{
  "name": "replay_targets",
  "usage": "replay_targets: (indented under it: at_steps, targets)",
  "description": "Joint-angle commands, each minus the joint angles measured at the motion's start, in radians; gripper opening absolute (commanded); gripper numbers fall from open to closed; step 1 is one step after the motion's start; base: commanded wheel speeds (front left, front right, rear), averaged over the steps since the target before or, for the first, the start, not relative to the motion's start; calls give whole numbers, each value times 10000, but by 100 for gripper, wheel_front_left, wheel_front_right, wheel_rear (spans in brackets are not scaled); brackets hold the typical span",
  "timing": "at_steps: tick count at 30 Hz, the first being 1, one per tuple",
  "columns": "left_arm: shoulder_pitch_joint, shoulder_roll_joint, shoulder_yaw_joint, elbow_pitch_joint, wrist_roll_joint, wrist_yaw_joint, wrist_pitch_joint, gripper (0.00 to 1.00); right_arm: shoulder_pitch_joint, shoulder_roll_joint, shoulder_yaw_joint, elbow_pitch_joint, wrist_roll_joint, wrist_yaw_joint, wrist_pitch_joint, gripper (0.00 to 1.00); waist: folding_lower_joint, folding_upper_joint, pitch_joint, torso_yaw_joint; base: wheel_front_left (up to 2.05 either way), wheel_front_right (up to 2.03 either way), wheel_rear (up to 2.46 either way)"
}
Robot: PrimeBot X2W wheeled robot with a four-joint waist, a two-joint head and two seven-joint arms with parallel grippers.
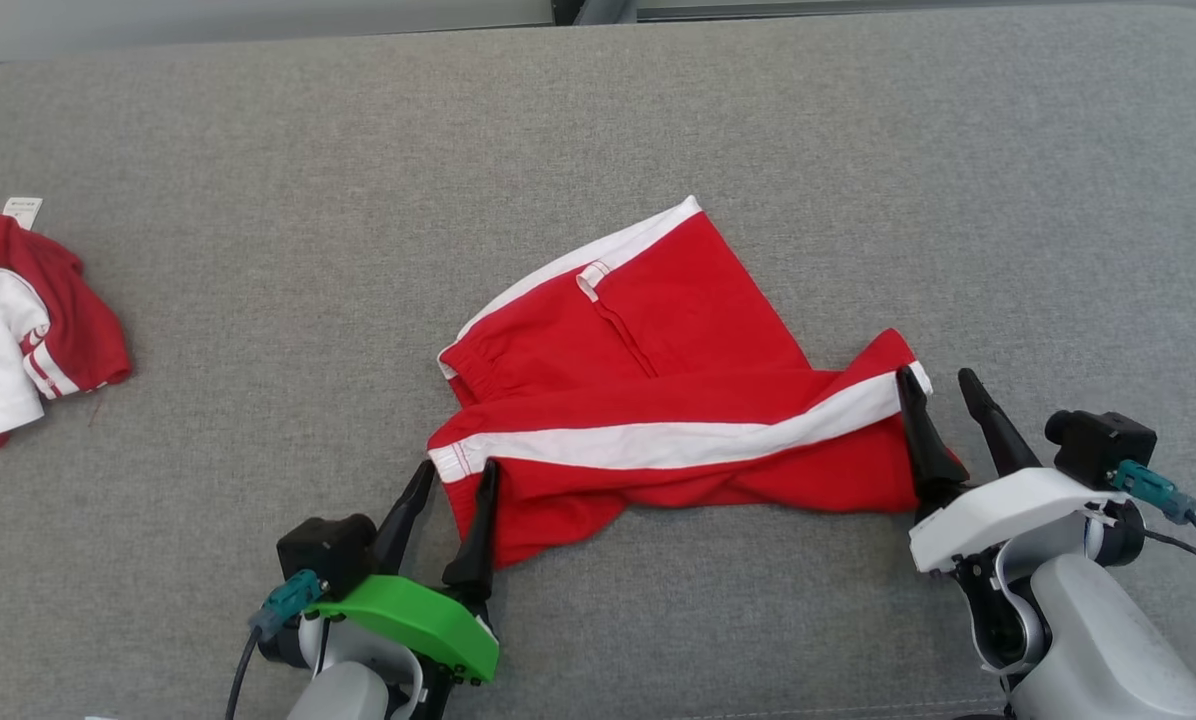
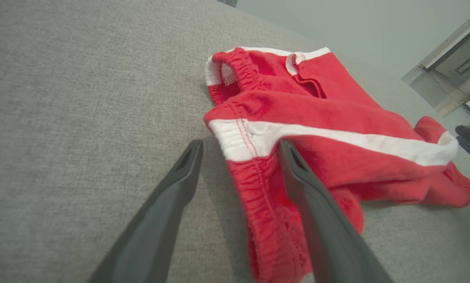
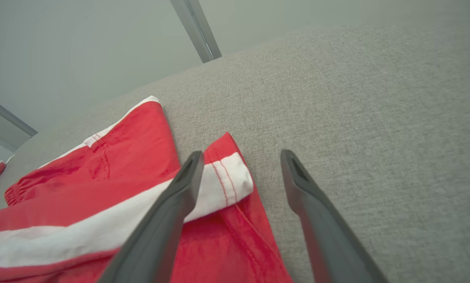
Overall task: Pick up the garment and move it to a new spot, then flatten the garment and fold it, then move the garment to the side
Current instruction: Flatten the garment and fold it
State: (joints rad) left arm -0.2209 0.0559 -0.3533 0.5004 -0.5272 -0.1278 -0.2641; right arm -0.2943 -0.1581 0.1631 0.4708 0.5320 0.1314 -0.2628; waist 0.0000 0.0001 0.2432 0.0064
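While both pairs of jaws stand open and hold nothing, the red shorts [image 1: 658, 400] lie rumpled in the middle of the bench [image 1: 258, 300], one leg folded across the other. The left jaws straddle the near-left waistband corner and the right jaws straddle the right hem corner. Pinching both stripe ends together should lift the shorts evenly. There is open room far and right, while another garment [image 1: 48, 300] sits at the left edge.
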Motion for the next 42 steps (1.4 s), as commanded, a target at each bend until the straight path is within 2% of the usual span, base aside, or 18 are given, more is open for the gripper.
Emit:
replay_targets:
  at_steps: [1, 4, 6, 8, 9, 11, 14, 15, 16, 19, 21, 23, 37, 38, 39, 40, 41, 42]
  targets:
    - [-178, 64, -10, -28, 33, -46, -3, 100, -187, -116, 139, 143, 243, -14, -28, 100, 0, -1, 76, 85, 0, 0, 0]
    - [-218, 88, -104, -52, -35, -46, -3, 100, -427, -399, 605, 360, 697, -14, -28, 93, 0, -1, 140, 175, 0, 0, 0]
    - [-232, 104, -120, -68, -69, -46, -3, 100, -482, -461, 773, 454, 855, -14, -28, 71, 0, -1, 158, 208, 0, 0, 0]
    - [-239, 108, -112, -62, -54, -46, -3, 100, -533, -520, 877, 511, 974, -14, -28, 66, 0, -1, 164, 234, 0, 0, 0]
    - [-246, 103, -106, -62, -44, -46, -3, 100, -543, -544, 931, 520, 1014, -14, -28, 56, 0, -1, 167, 241, 0, 0, 0]
    - [-249, 99, -103, -73, -33, -46, -3, 100, -484, -572, 996, 562, 1072, -14, -28, 54, 0, -1, 173, 252, 0, 0, 0]
    - [-221, 89, -93, -102, -33, -46, -3, 100, -351, -606, 1073, 588, 1201, -14, -28, 69, 0, -1, 179, 256, 0, 0, 0]
    - [-213, 87, -94, -116, -36, -47, -3, 100, -344, -598, 1072, 609, 1223, -14, -28, 67, 0, -1, 178, 253, 0, 0, 0]
    - [-206, 86, -105, -131, -26, -47, -3, 100, -341, -596, 1068, 611, 1245, -14, -28, 62, 0, -1, 181, 251, 0, 0, 0]
    - [-204, 82, -153, -179, -28, -47, -3, 100, -313, -572, 1088, 650, 1338, -14, -27, 35, 0, -1, 192, 254, 0, 0, 0]
    - [-224, 111, -186, -197, -48, -47, -3, 100, -319, -568, 1152, 709, 1390, -14, -27, 6, 0, -1, 203, 264, 0, 0, 0]
    - [-237, 126, -194, -200, -59, -47, -3, 100, -337, -576, 1191, 746, 1416, -14, -27, 0, 0, -1, 208, 269, 0, 0, 0]
    - [-88, 161, -237, -296, -88, -47, -3, 100, -251, -531, 1024, 670, 1296, -15, -27, 0, 0, -1, -18, 289, 0, 0, 0]
    - [-73, 159, -233, -302, -75, -47, -3, 83, -244, -517, 1019, 663, 1276, -15, -27, 0, 0, -1, -23, 281, 0, 0, 0]
    - [-63, 156, -242, -300, -67, -47, -3, 47, -240, -505, 1015, 662, 1260, -15, -27, 0, 0, -1, -26, 273, 0, 0, 0]
    - [-58, 161, -257, -285, -60, -47, -3, 34, -239, -496, 1012, 662, 1249, -15, -27, 0, 0, -1, -29, 265, 0, 0, 0]
    - [-58, 161, -275, -249, -83, -47, -3, 33, -235, -483, 1015, 661, 1251, -15, -27, 0, 0, -1, -32, 257, 0, 0, 0]
    - [-68, 159, -284, -234, -112, -47, -3, 40, -228, -473, 1031, 668, 1246, -15, -27, 0, 0, -1, -38, 247, 0, 0, 0]
